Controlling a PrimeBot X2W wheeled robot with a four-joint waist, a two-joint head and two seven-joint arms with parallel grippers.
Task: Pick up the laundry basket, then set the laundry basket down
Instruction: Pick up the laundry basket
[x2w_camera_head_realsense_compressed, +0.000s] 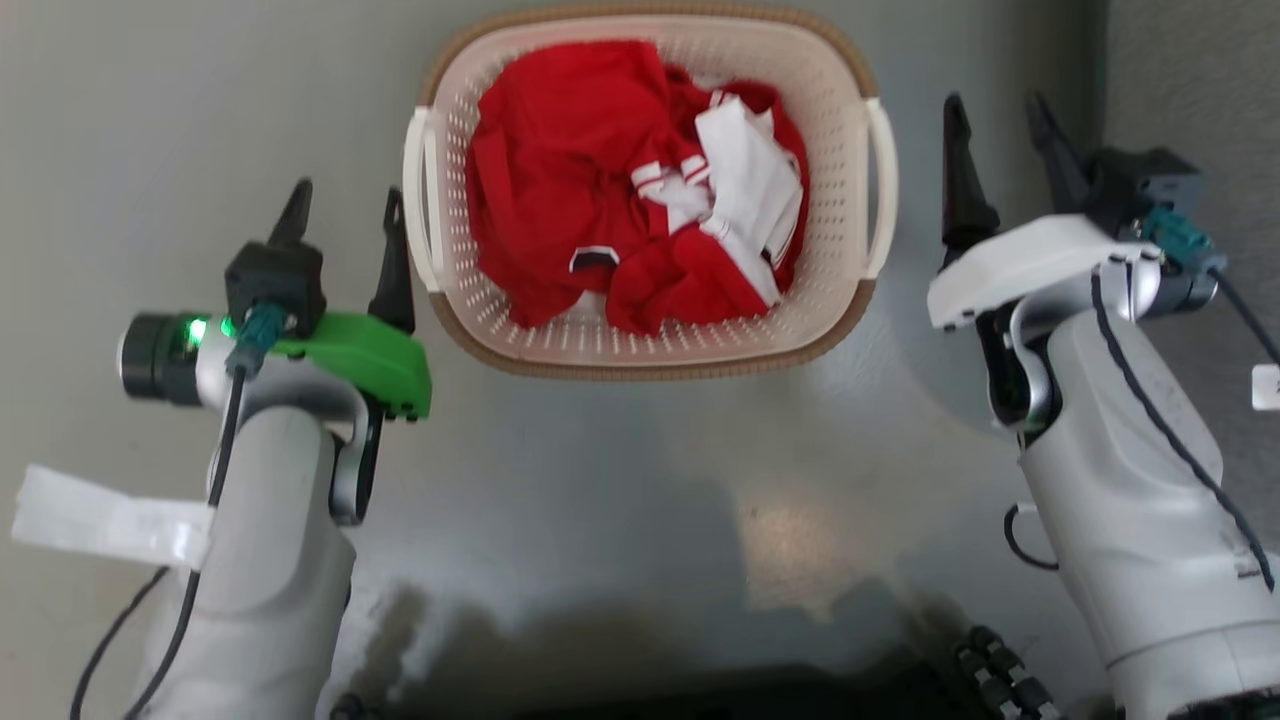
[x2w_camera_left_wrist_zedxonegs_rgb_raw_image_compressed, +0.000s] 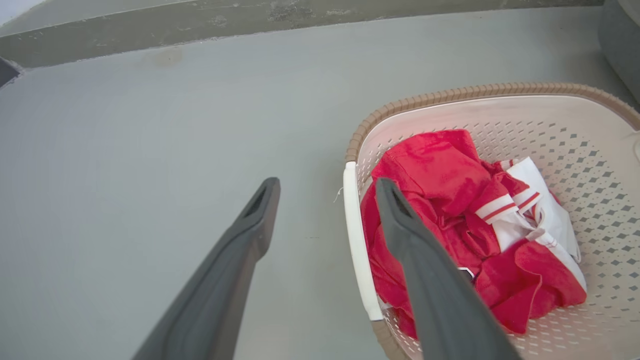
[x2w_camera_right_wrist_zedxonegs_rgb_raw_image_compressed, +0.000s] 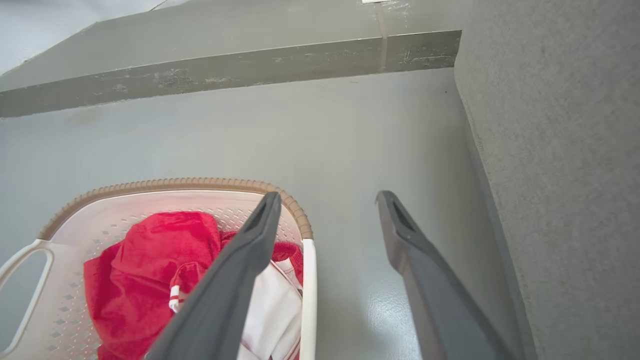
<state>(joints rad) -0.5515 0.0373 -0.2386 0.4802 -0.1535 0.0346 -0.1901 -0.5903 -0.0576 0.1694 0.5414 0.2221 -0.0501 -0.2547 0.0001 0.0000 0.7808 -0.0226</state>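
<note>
As lifting needs both sides, my left pincer (x2w_camera_head_realsense_compressed: 347, 200) and right pincer (x2w_camera_head_realsense_compressed: 995, 110) gape empty, flanking the cream perforated laundry basket (x2w_camera_head_realsense_compressed: 640, 367).

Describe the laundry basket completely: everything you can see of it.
The laundry basket is a rounded-rectangular cream plastic tub with perforated walls, a brown woven-look rim band and a white loop handle on each short side. It stands upright on the grey floor, holding crumpled red and white clothing. The left gripper and right gripper flank it, both open, neither closed on a handle.
</note>
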